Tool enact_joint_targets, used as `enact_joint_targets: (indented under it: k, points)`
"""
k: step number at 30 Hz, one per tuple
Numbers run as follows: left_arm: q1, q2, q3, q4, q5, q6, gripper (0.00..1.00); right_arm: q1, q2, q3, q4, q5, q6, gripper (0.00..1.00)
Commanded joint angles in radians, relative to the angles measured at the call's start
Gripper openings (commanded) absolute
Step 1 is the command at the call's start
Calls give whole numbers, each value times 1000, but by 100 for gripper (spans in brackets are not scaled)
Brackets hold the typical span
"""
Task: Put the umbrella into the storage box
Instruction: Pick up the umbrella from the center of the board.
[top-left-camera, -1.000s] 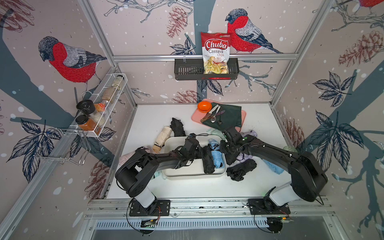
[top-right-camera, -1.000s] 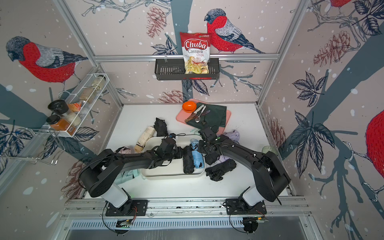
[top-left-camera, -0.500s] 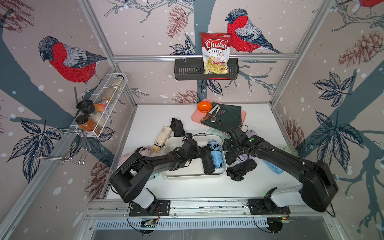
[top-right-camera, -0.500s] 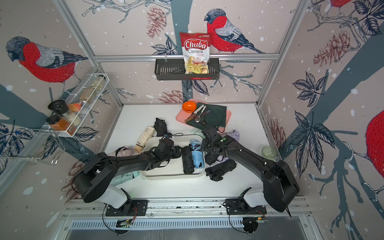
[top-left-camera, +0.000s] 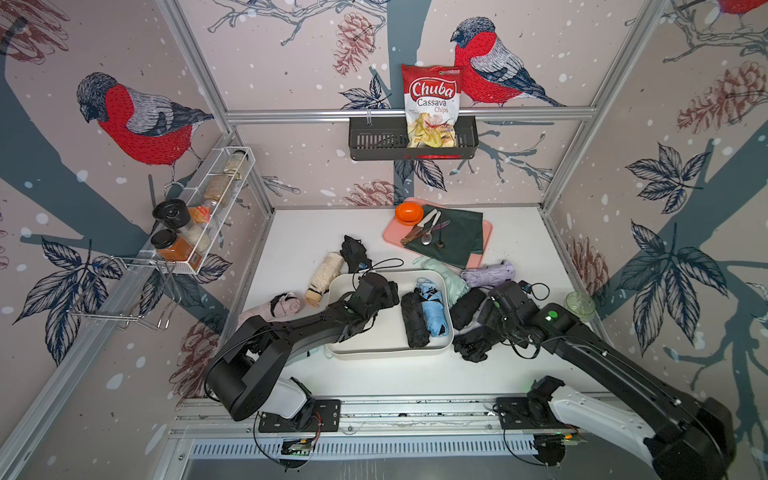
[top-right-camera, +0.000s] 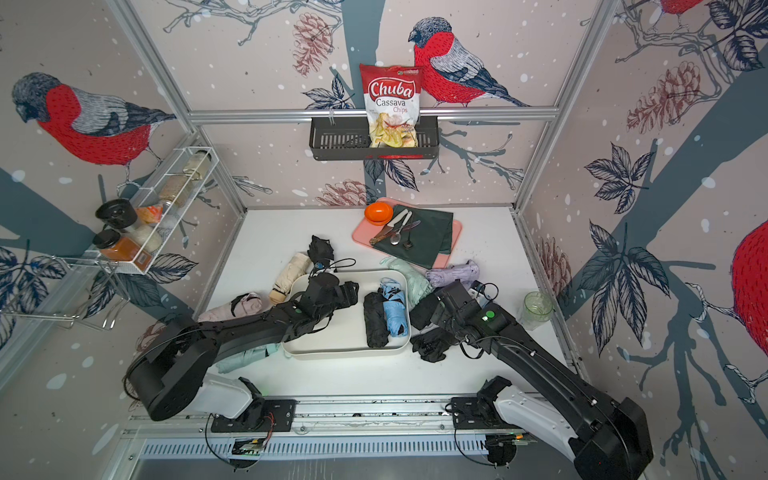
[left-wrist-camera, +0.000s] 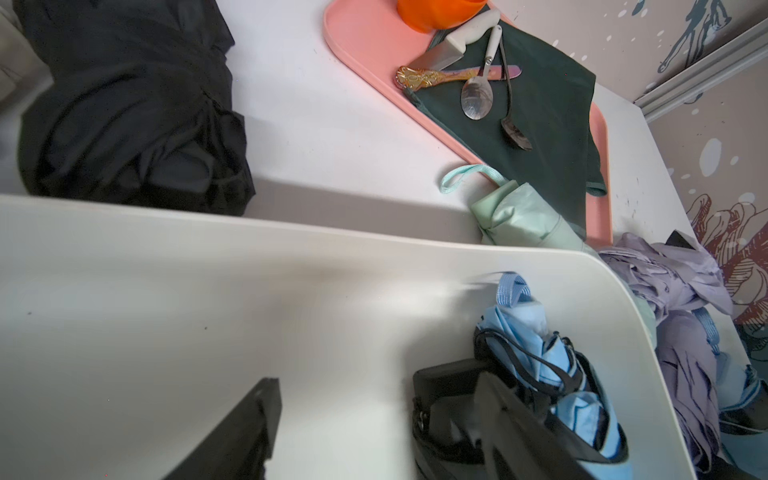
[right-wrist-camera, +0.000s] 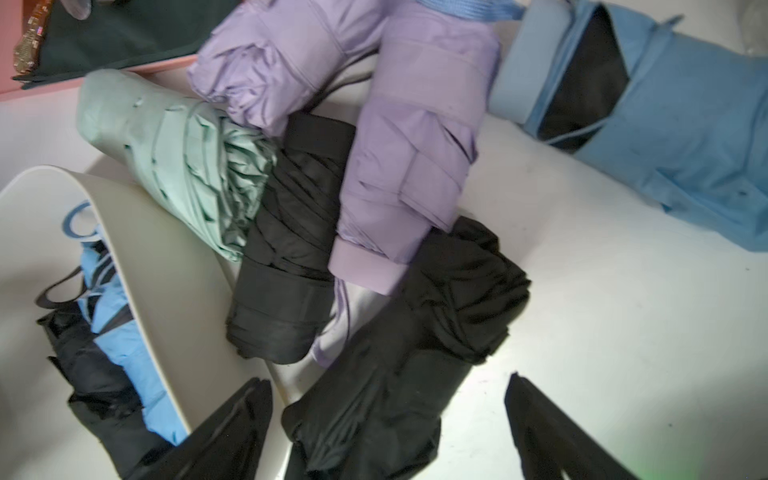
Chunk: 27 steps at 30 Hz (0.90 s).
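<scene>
The storage box (top-left-camera: 390, 351) sits mid-table with two umbrellas inside, a black umbrella (top-left-camera: 415, 322) and a light blue umbrella (top-left-camera: 434, 309), side by side against the wall nearest the right arm; the rest of its floor is bare. Over that bare floor hangs the left gripper (left-wrist-camera: 374, 382), fingers spread, empty. The right gripper (right-wrist-camera: 386, 378), fingers likewise spread, hovers over a crumpled black umbrella (top-left-camera: 476, 343) just outside that wall. A mint umbrella (top-left-camera: 446, 276) leans on the far corner rim. The table (top-left-camera: 415, 374) shows a bare strip before the near rim.
</scene>
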Motion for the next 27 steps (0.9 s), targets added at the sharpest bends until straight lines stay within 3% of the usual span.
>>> enact_joint_targets:
  k: [1, 14, 27]
  points:
    - [7, -12, -2, 28, -47, 11, 81, -26, -42, -55, 23, -34, 36, 94]
    - [11, -46, -11, 14, -72, 6, 92, -118, 28, -200, 270, -204, -31, 93]
    - [16, -39, -5, 18, -67, 0, 99, -215, 32, -303, 357, -242, -60, 69]
